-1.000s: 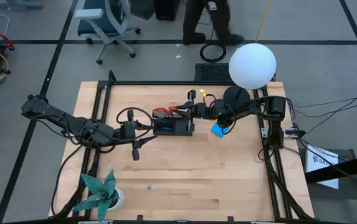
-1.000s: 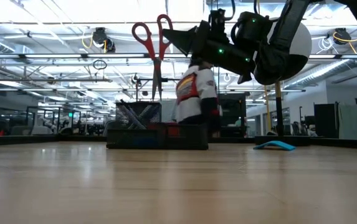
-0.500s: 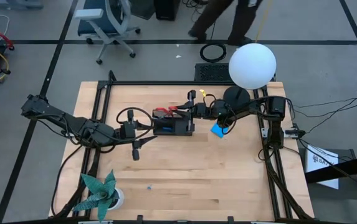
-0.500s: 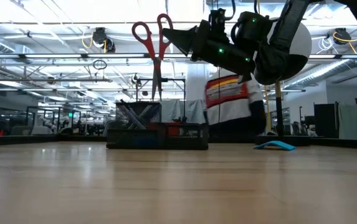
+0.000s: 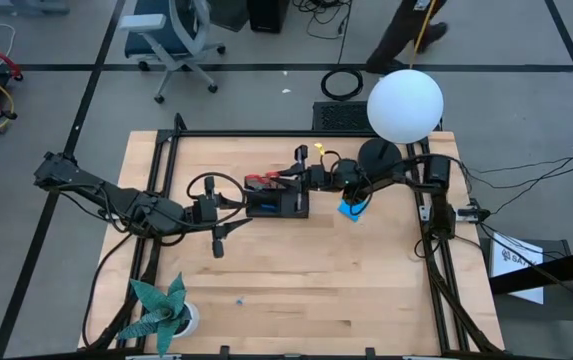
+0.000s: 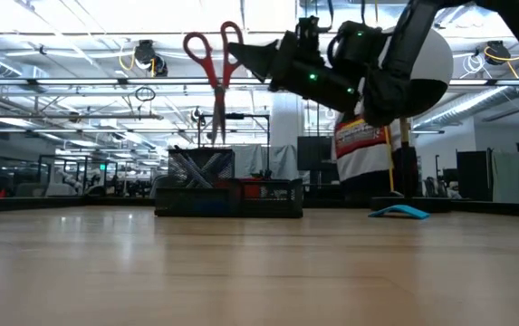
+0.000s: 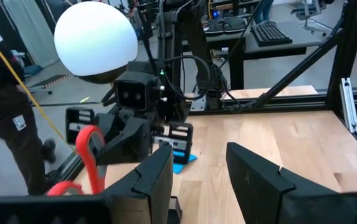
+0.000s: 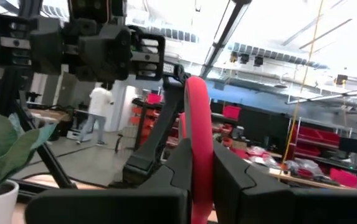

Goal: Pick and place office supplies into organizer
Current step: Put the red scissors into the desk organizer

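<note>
Red-handled scissors point(image 6: 212, 81) hang blades down above the left end of the black organizer point(image 6: 229, 195), their tips clear of it. My right gripper point(image 6: 245, 56) is shut on them, reaching in from the table's right. The organizer point(image 5: 278, 205) stands on the table at mid-back. My left gripper point(image 7: 197, 180) waits open just left of the organizer, with nothing between its fingers point(image 5: 234, 203). A blue notepad point(image 5: 351, 208) lies flat on the table right of the organizer. A tiny blue piece point(image 5: 238, 298) lies near the front. My right gripper pinches one red handle loop point(image 8: 198, 118) of the scissors between its two fingers. The fingers come from the table's right, slanting slightly upward. The scissors hang below the hold, lifted clear, handles up and blades point(image 6: 215, 122) pointing down.
A lamp with a white globe point(image 5: 404, 105) and a round black base point(image 5: 378, 155) stands at the back right, behind my right arm. A teal paper plant point(image 5: 161, 310) sits at the front left corner. A person point(image 6: 368, 149) stands in the room beyond the table.
My right gripper has edged a little toward the table's left with the scissors, which still hang blades down over the organizer. A person has walked to the right behind the table.
</note>
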